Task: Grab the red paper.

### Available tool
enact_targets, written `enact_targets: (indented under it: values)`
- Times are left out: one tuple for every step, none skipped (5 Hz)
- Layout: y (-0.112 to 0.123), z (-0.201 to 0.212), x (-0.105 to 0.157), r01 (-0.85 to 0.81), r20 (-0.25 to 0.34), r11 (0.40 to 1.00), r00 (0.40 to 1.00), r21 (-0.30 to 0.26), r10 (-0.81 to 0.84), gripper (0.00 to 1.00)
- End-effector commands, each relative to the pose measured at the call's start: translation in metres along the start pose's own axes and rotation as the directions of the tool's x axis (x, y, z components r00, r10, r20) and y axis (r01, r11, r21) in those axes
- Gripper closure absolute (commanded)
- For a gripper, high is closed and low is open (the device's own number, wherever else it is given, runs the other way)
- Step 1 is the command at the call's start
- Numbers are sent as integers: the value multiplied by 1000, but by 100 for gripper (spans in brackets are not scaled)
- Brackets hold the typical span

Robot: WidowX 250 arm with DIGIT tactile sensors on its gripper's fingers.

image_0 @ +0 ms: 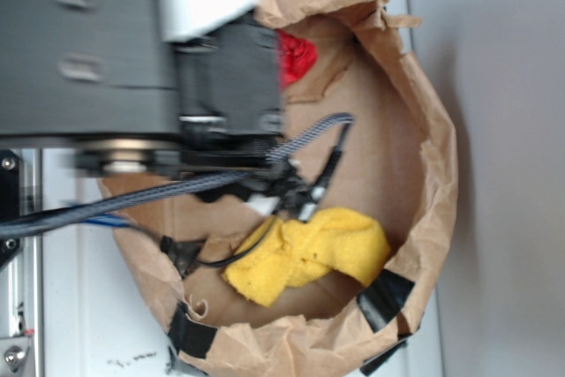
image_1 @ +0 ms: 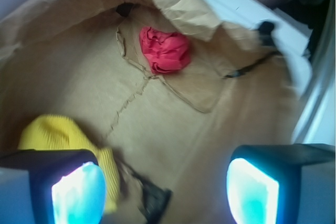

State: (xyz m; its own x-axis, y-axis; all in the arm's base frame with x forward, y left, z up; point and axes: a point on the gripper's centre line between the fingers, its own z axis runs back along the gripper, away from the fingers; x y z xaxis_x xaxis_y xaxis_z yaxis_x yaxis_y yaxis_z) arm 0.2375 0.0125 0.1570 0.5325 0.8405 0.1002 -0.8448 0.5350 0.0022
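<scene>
The crumpled bright red paper ball (image_1: 165,50) sits untouched at the upper centre of the wrist view, on the floor of a torn brown paper bag (image_1: 68,72). The tool (image_1: 165,190) hangs above, spread wide and empty. A fluffy yellow cloth (image_1: 55,135) lies lower left. Approach and grasp remain, apparently.

one red paper (image_1: 165,50), one yellow cloth (image_0: 307,255), one brown paper bag (image_0: 433,183), two gripper fingers (image_1: 79,192)

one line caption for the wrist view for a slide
Open gripper above the brown paper bag, red paper ahead, yellow cloth near one finger.
</scene>
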Motion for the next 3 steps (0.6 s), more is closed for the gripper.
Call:
enact_targets:
  values:
    - [4,-25,20,-207,116,978,971,-15,207,0]
    - [11,-44,27,-259,176,966,951,10,254,0]
    - [16,-60,35,-287,214,957,938,32,274,0]
